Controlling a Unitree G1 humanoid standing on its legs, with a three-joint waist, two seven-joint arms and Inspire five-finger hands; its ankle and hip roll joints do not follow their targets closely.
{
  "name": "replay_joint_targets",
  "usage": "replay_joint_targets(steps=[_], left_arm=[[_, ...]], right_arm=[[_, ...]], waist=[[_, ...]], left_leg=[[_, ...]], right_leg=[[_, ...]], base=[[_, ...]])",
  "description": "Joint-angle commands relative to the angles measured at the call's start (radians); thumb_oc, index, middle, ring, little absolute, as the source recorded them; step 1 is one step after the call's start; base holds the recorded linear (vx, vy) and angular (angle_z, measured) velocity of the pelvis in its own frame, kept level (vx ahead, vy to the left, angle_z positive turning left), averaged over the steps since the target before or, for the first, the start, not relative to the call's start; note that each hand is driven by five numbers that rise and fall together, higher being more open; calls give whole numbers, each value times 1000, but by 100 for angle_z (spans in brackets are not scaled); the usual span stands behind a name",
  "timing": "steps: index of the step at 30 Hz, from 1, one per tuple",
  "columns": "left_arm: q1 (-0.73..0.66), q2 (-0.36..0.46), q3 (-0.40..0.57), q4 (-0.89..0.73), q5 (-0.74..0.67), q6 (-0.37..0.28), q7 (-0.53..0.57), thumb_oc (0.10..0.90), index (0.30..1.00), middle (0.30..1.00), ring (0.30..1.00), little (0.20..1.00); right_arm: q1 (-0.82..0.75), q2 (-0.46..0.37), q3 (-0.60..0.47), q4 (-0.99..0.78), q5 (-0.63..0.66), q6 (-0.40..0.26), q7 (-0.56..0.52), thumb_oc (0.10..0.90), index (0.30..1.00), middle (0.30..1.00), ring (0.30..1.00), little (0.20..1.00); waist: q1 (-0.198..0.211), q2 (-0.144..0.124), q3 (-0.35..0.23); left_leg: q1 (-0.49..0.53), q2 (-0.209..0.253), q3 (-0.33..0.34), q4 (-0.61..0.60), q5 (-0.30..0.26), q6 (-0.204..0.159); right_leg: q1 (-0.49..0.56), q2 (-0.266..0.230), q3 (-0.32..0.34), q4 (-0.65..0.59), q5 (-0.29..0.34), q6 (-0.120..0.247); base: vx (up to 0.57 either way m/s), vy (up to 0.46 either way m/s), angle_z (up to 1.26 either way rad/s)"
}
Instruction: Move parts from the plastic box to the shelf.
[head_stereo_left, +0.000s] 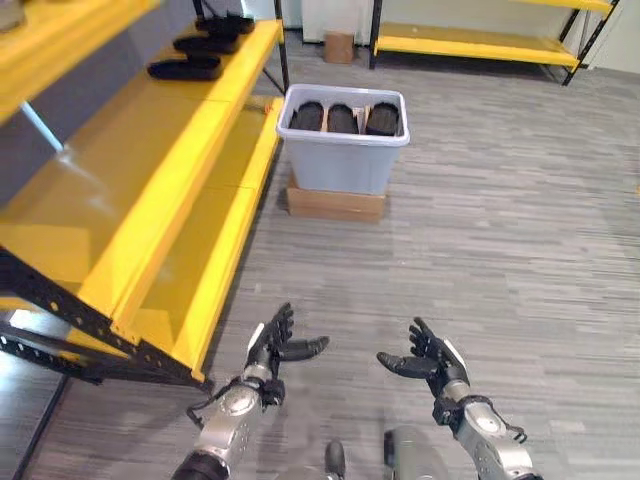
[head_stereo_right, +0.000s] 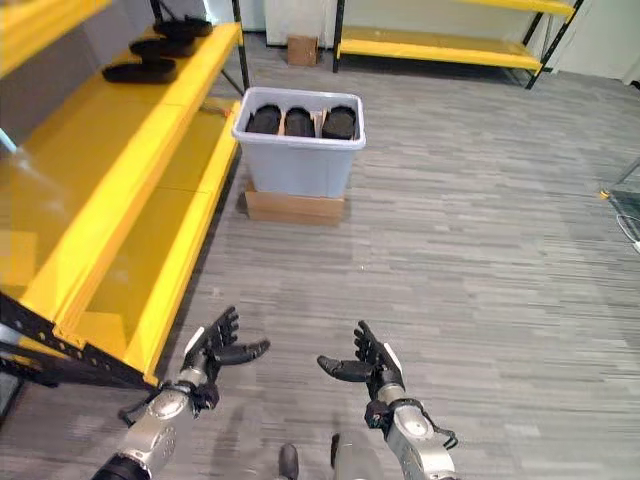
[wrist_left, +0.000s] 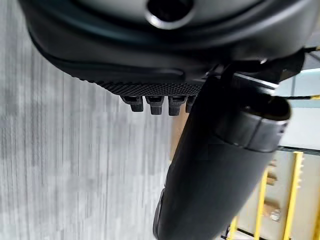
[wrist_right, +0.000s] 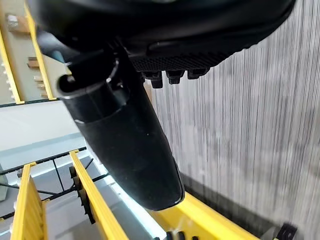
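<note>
Standing well back from the box (head_stereo_left: 345, 140), left hand (head_stereo_left: 272, 345) and right hand (head_stereo_left: 428, 357) both hanging spread and empty. Three dark parts (head_stereo_left: 342, 118) sitting in it, more on the shelf (head_stereo_left: 190, 110). Next: approaching and reaching in.
</note>
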Motion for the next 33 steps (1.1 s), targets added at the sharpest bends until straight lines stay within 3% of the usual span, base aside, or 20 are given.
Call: replay_joint_targets(steps=[1, 2, 4, 7, 10, 11, 12, 13, 15, 16, 17, 18, 20, 21, 23, 25, 27, 28, 31, 33], left_arm=[[-60, 16, 34, -70, -15, -75, -3, 900, 1000, 1000, 1000, 1000], [-64, 10, 37, -60, -15, -78, -3, 900, 1000, 1000, 1000, 1000], [-52, 3, 53, -61, -11, -79, -4, 900, 1000, 1000, 1000, 1000], [-43, -14, 47, -55, -11, -81, -19, 900, 1000, 1000, 1000, 1000], [-63, -29, 22, -41, -16, -80, -19, 900, 1000, 1000, 1000, 1000], [-69, -35, 16, -40, -21, -81, -20, 900, 1000, 1000, 1000, 1000], [-70, -36, 16, -40, -21, -81, -20, 900, 1000, 1000, 1000, 1000], [-70, -36, 15, -41, -27, -79, -20, 900, 1000, 1000, 1000, 1000], [-72, -39, 7, -50, -36, -79, -22, 900, 1000, 1000, 1000, 1000], [-72, -39, 7, -50, -36, -79, -22, 900, 1000, 1000, 1000, 1000], [-71, -38, 9, -53, -42, -78, -20, 900, 1000, 1000, 1000, 1000], [-59, -32, 11, -77, -43, -72, -29, 900, 1000, 1000, 1000, 1000], [-48, -31, 16, -80, -43, -67, -29, 900, 1000, 1000, 1000, 1000], [-42, -35, 11, -71, -39, -63, -28, 900, 1000, 1000, 1000, 1000], [-42, -38, 9, -65, -38, -63, -24, 900, 1000, 1000, 1000, 1000], [-37, -39, 9, -66, -36, -64, -27, 900, 1000, 1000, 1000, 1000], [-27, -42, 10, -58, -29, -69, -29, 900, 1000, 1000, 1000, 1000], [-22, -41, 14, -57, -23, -75, -29, 900, 1000, 1000, 1000, 1000], [2, -40, 24, -75, -24, -80, -40, 900, 1000, 1000, 1000, 1000], [20, -40, 24, -90, -27, -81, -38, 900, 1000, 1000, 1000, 1000]], right_arm=[[-83, -53, -35, -38, 7, -82, -7, 900, 1000, 1000, 1000, 1000], [-99, -54, -36, -30, 5, -82, -10, 900, 1000, 1000, 1000, 1000], [-88, -53, -50, -41, -16, -74, -16, 900, 1000, 1000, 1000, 1000], [-71, -65, -71, -50, -17, -73, -14, 900, 1000, 1000, 1000, 1000], [-88, -83, -78, -49, 4, -80, -17, 900, 1000, 1000, 1000, 1000], [-90, -95, -81, -47, 5, -86, -17, 900, 1000, 1000, 1000, 1000], [-90, -95, -81, -47, 5, -87, -17, 900, 1000, 1000, 1000, 1000], [-87, -100, -86, -47, 7, -92, -17, 900, 1000, 1000, 1000, 1000], [-87, -104, -78, -40, 11, -93, -21, 900, 1000, 1000, 1000, 1000], [-87, -104, -78, -40, 11, -93, -21, 900, 1000, 1000, 1000, 1000], [-85, -108, -78, -45, 12, -96, -24, 900, 1000, 1000, 1000, 1000], [-73, -117, -82, -59, 14, -97, -21, 900, 1000, 1000, 1000, 1000], [-68, -119, -82, -57, 11, -95, -25, 900, 1000, 1000, 1000, 1000], [-64, -123, -85, -49, 8, -92, -35, 900, 1000, 1000, 1000, 1000], [-62, -125, -87, -50, 9, -94, -40, 900, 1000, 1000, 1000, 1000], [-62, -128, -90, -51, 8, -96, -37, 900, 1000, 1000, 1000, 1000], [-61, -123, -86, -37, -2, -102, -39, 900, 1000, 1000, 1000, 1000], [-60, -122, -83, -32, -13, -105, -40, 900, 1000, 1000, 1000, 1000], [-56, -118, -79, -25, -39, -102, -26, 900, 1000, 1000, 1000, 1000], [-39, -105, -74, -48, -46, -98, -16, 900, 1000, 1000, 1000, 1000]], waist=[[-7, -7, 9], [-15, -14, 9], [-28, -18, 14], [-40, -38, -17], [-62, -17, -54], [-70, -7, -58], [-71, -6, -58], [-76, 8, -60], [-74, 3, -56], [-74, 4, -56], [-70, 3, -46], [-60, -16, -29], [-43, -34, -12], [-17, -46, 10], [-7, -51, 14], [9, -52, 4], [36, -28, 0], [57, -25, 2], [74, -10, -17], [73, -6, -35]], left_leg=[[-23, 94, -26, -4, -17, -74], [7, 86, -30, -15, -38, -90], [82, 90, -55, -38, -76, -113], [163, 100, -85, -50, -140, -136], [176, 160, -112, 3, -139, -171], [166, 192, -118, 53, -113, -191], [165, 193, -119, 54, -114, -191], [160, 233, -119, 115, -50, -212], [97, 233, -115, 237, 17, -215], [97, 233, -115, 237, 17, -215], [62, 246, -102, 368, 79, -221], [-23, 256, -84, 543, 154, -212], [-78, 259, -48, 637, 145, -194], [-207, 218, -22, 618, 74, -180], [-258, 200, -14, 581, 53, -177], [-295, 197, -1, 387, 57, -179], [-301, 203, -14, 93, 165, -198], [-288, 174, -39, -75, 205, -201], [-281, 153, -86, -112, 250, -228], [-250, 155, -94, -122, 255, -209]], right_leg=[[219, 16, -43, -449, 133, -23], [193, -22, -45, -654, 180, -2], [189, -65, -25, -838, 280, 38], [231, -67, -14, -891, 338, 51], [239, -27, -30, -832, 315, 22], [241, -8, -47, -805, 284, 2], [241, -8, -48, -804, 283, 1], [247, 19, -63, -776, 251, -22], [276, 29, -68, -780, 224, -40], [276, 29, -68, -780, 224, -40], [305, 41, -73, -778, 208, -57], [357, 48, -71, -785, 180, -90], [399, 53, -61, -784, 152, -109], [449, 45, -42, -791, 137, -103], [472, 42, -33, -801, 131, -97], [498, 42, -20, -817, 120, -82], [541, 73, -5, -840, 104, -74], [589, 82, 12, -860, 91, -70], [663, 102, 51, -869, 50, -73], [680, 90, 62, -860, 27, -67]], base=[[384, -99, 24], [409, -129, 18], [529, -185, 24], [538, -224, 51], [481, -285, 65], [314, -235, 64], [328, -260, 20], [210, -168, 13], [201, -181, 42], [198, -185, 8], [276, -274, -31], [349, -353, -35], [308, -240, -21], [235, -103, -3], [209, -10, -12], [303, 66, -32], [402, 91, -44], [419, 69, -30], [404, 77, -42], [325, 137, -87]])
